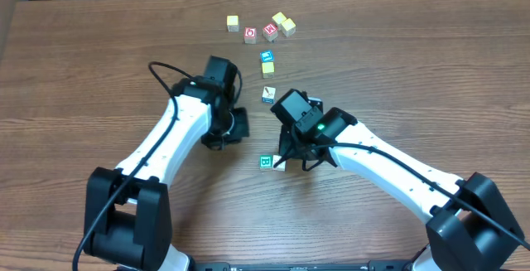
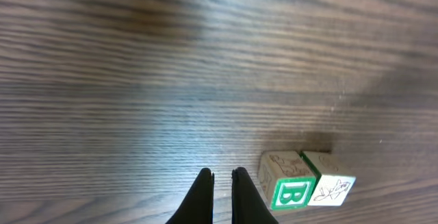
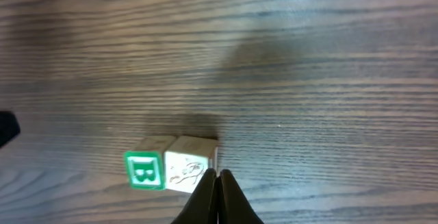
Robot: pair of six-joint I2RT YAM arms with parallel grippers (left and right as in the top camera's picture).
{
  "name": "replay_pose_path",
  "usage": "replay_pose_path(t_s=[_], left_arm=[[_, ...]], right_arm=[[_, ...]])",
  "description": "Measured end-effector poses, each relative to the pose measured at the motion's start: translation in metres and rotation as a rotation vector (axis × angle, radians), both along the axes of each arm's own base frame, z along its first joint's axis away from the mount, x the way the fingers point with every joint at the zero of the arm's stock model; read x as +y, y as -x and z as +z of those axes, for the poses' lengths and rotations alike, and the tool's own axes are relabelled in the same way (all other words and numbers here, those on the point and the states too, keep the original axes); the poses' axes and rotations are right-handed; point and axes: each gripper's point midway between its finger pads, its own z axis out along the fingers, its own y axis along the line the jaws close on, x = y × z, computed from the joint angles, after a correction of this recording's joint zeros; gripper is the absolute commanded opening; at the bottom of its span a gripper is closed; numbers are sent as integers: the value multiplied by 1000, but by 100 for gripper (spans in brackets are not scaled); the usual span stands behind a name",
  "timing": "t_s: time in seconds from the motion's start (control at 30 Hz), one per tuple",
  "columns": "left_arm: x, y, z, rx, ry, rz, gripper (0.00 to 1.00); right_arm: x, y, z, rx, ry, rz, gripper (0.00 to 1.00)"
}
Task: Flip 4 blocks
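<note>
A green-faced block with the letter B lies near the table's middle, touching a cream block with a line drawing on its right. My right gripper is shut and empty, its tips in the air near the cream block, beside the B block. My left gripper is shut on nothing, low over bare wood, left of the B block and cream block. A white block with a teal mark and a pale yellow block lie farther back.
At the back lie a blue-faced cube, two red-faced cubes, and pale cubes. The left arm crosses the table's left half, the right arm its right half.
</note>
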Motion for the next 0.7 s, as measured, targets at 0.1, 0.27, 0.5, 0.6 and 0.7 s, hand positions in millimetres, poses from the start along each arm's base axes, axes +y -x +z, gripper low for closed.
replay_pose_path(t_s=[0.1,0.27,0.5,0.6,0.7], left_arm=[[-5,8,-6,14,-5,-23,4],[-8,15,-17,23,-7,-32,4],[-9,22,-33,27,10,-33,4],[-9,24,-35,30,11,-32,4],[-10,22,-36,22,17,-33,4]], right_arm=[[1,7,-17,22,-17,2,4],[1,18,-36,59,-43,8,4],[5,15,-40,38,-75,8,4],[6,14,-40,34,-76,8,4],[7,13,-43,34,-75,8,4]])
